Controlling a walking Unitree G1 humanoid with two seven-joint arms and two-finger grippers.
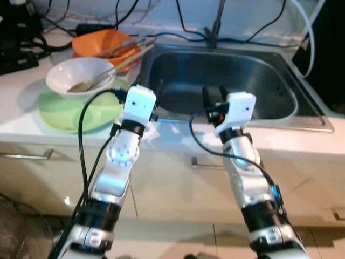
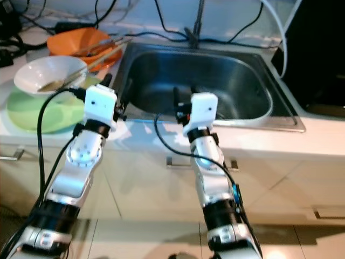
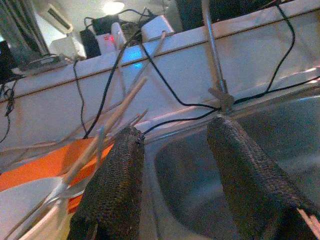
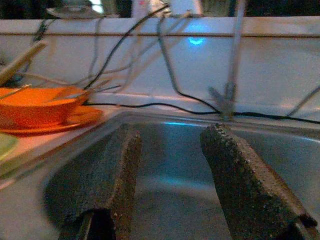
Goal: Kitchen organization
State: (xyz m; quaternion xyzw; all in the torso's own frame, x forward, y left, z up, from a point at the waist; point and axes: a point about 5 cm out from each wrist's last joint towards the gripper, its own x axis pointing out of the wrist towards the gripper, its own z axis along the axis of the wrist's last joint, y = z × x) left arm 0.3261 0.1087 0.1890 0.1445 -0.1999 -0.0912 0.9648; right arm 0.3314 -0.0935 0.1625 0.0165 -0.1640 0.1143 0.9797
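Observation:
An orange bowl (image 1: 105, 43) holding several chopsticks (image 1: 129, 54) stands on the counter left of the steel sink (image 1: 226, 70). In front of it a white bowl (image 1: 81, 75) with a spoon (image 1: 96, 82) rests on a green plate (image 1: 67, 113). My left gripper (image 1: 157, 89) hovers at the sink's front-left corner, open and holding nothing; its fingers (image 3: 120, 180) point past the chopsticks toward the basin. My right gripper (image 1: 214, 95) is over the sink's front rim, open and holding nothing, with its fingers (image 4: 235, 170) aimed into the bare basin.
The faucet stem (image 1: 217, 21) rises behind the sink, and black cables (image 1: 183, 24) run along the back wall. A white hose (image 1: 307, 32) and a dark appliance (image 1: 330, 48) stand at the right. Drawer handles (image 1: 27, 155) line the cabinet front below the counter.

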